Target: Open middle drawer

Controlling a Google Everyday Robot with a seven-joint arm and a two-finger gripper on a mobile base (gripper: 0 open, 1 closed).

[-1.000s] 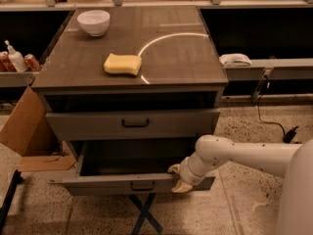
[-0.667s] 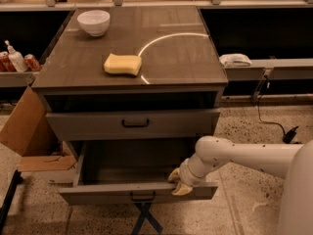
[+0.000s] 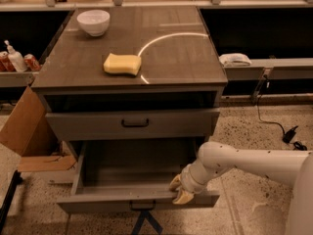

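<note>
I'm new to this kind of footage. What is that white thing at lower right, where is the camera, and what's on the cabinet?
The white tube coming in from the lower right is the robot's single arm. Its pincer is at the front top edge of the middle drawer, which stands pulled well out. There is only one camera, looking down at the cabinet from the front; where it is mounted isn't recorded. On the cabinet top sit a white bowl at the far left and a yellow sponge nearer the middle. The drawer above is closed. A cardboard box stands at the left.
</note>
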